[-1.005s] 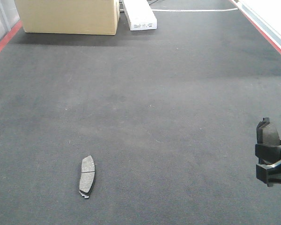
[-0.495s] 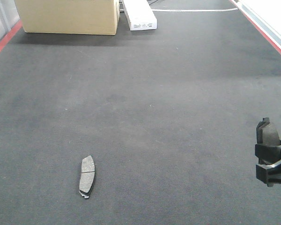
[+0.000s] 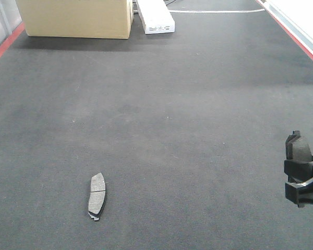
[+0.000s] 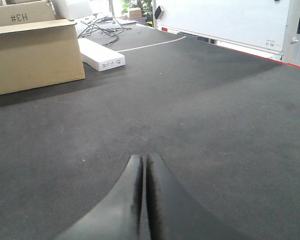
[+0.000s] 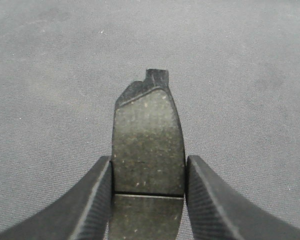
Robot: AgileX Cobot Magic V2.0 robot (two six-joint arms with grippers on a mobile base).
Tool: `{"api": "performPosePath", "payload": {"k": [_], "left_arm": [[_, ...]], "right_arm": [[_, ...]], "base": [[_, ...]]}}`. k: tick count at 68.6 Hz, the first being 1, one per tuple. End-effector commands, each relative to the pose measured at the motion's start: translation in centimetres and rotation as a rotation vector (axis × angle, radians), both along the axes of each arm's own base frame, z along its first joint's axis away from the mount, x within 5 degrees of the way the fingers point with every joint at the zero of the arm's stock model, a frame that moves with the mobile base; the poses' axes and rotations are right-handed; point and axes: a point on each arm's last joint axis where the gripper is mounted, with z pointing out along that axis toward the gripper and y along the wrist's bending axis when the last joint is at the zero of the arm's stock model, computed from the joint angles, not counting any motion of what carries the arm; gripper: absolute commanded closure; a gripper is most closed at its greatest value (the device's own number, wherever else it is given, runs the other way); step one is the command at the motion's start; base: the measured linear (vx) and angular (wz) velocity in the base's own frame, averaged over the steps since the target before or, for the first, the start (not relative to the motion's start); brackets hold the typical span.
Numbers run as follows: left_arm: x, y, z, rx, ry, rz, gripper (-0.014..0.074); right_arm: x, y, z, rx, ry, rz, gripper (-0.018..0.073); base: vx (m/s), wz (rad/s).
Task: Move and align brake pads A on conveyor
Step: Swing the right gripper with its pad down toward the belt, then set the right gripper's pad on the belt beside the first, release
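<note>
While one brake pad [image 3: 97,196] lies flat on the conveyor [image 3: 172,104], the right gripper [image 5: 148,167] clamps a second pad [image 5: 147,125] above its right side; left gripper [image 4: 144,162] closed, empty. Alignment seems barely begun.

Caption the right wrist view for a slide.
Right gripper shut on a brake pad, grey conveyor belt beyond.

Left tool [image 4: 142,159] has left the front view.

Cardboard box [image 3: 75,18], white carton [image 3: 155,16], white cable [image 3: 214,11]
</note>
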Motion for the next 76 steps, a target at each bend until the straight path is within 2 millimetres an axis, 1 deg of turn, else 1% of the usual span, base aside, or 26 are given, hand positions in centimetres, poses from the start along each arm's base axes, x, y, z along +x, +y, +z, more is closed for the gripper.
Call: {"api": "performPosePath", "payload": {"k": [1,15,21,30,42,45,51,58,66,76], "left_arm": [[0.1,-0.1,1.3,-0.04,-0.071,-0.004,0.0603],[0.1,-0.1,1.3,-0.04,-0.071,-0.004,0.0603],[0.1,-0.1,1.3,-0.04,-0.071,-0.004,0.0603],[0.1,-0.1,1.3,-0.04,-0.071,-0.004,0.0603],[0.1,-0.1,1.3,-0.04,-0.071,-0.004,0.0603],[0.1,-0.1,1.3,-0.04,-0.071,-0.004,0.0603],[0.1,-0.1,1.3,-0.04,-0.071,-0.004,0.0603],[0.1,-0.1,1.3,-0.04,-0.071,-0.004,0.0603],[0.1,-0.1,1.3,-0.04,-0.071,-0.004,0.0603],[0.1,-0.1,1.3,-0.04,-0.071,-0.004,0.0603]], "right_arm": [[0.4,0.0,1.8,0.017,-0.122,0.0,0.0545],[0.5,0.1,1.9,0.023,-0.126,-0.001,0.0544],[1.0,0.2,1.7,0.019,-0.112,-0.001,0.0541],[3.0,0.6,1.2,0.027,-0.038,-0.006,0.0533],[7.0,1.8,-0.4,0.079,0.093,-0.023,0.0526],[8.5,2.1,-1.3,0.076,0.141,-0.026,0.0524],[10.7,2.6,-2.9,0.079,0.215,-0.035,0.0519],[12.8,3.1,-4.9,0.063,0.294,-0.039,0.0514],[14.4,3.4,-7.2,0.045,0.369,-0.042,0.0512],[15.6,3.6,-9.9,0.022,0.425,-0.042,0.0513]], "base": [[0.0,0.0],[0.0,0.0],[0.0,0.0],[0.0,0.0],[0.0,0.0],[0.0,0.0],[0.0,0.0],[0.0,0.0],[0.0,0.0],[0.0,0.0]]}}
